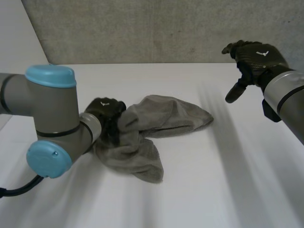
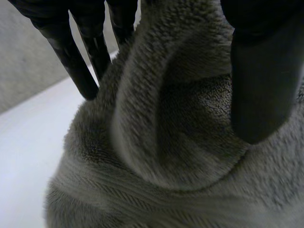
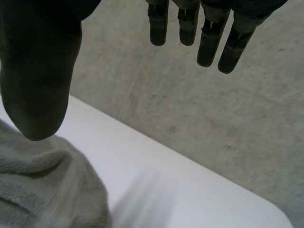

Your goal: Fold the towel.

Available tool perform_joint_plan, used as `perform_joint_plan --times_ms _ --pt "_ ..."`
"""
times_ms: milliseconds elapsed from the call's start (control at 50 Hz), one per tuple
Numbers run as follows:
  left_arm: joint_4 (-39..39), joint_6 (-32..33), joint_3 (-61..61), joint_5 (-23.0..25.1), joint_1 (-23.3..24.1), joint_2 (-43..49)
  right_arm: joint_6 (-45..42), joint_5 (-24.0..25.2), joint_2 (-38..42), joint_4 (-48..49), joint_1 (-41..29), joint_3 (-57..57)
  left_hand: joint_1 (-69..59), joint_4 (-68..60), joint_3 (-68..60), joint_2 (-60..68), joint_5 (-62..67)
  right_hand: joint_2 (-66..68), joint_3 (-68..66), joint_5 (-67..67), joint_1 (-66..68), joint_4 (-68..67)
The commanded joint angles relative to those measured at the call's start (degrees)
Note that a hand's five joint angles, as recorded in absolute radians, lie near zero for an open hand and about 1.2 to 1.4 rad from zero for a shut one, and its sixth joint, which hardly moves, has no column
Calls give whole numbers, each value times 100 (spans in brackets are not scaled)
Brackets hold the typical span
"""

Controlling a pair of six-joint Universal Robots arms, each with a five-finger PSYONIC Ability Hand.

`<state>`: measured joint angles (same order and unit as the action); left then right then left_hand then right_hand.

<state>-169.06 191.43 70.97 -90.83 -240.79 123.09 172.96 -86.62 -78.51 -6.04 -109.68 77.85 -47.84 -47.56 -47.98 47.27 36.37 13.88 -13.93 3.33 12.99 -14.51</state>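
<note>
A grey towel [image 1: 156, 128] lies crumpled in the middle of the white table [image 1: 228, 180], one flap pointing right and another hanging toward the front. My left hand [image 1: 107, 114] is at the towel's left end, fingers curled into the cloth. In the left wrist view a thick fold of the towel [image 2: 180, 142] is pinched between the left hand's thumb [image 2: 263, 71] and fingers [image 2: 71, 47]. My right hand [image 1: 254, 59] hovers high at the back right, well clear of the cloth, fingers relaxed and empty. In its wrist view the right hand [image 3: 38, 71] is spread above a towel edge [image 3: 42, 190].
A grey wall [image 1: 156, 28] runs along the table's back edge. Bare white table surface stretches to the right of the towel and in front of it. My left arm's elbow [image 1: 50, 123] bulks at the left.
</note>
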Motion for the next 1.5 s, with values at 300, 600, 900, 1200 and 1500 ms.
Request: perform_joint_plan --times_ms 300,600,900,1200,1500 --pt "-671 43 3078 1691 656 -2640 -2220 838 1056 -90 -800 -120 -3216 -3244 -3202 3273 3363 -388 393 -333 -299 451" --pt "-1164 246 4310 1726 428 -3019 -4516 1807 2973 -881 -1592 -1799 -3118 -3146 -3104 3175 3266 -388 393 -333 -299 451" --pt "-1365 254 4215 1656 148 -3011 -3467 1825 3582 -1649 -1496 -3794 -2864 -2893 -2851 2921 3012 6612 -6607 6667 6701 -6549" --pt "-2430 131 259 -225 -275 -2219 -799 762 1105 5067 -1082 -1532 -3216 -3244 -3202 3273 3363 6612 -6607 6667 6701 -6549" --pt "-3212 17 241 -427 -223 -2017 -851 1657 820 5315 -959 -147 -3216 -3244 -3202 3273 3363 6612 -6607 6667 6701 -6549"
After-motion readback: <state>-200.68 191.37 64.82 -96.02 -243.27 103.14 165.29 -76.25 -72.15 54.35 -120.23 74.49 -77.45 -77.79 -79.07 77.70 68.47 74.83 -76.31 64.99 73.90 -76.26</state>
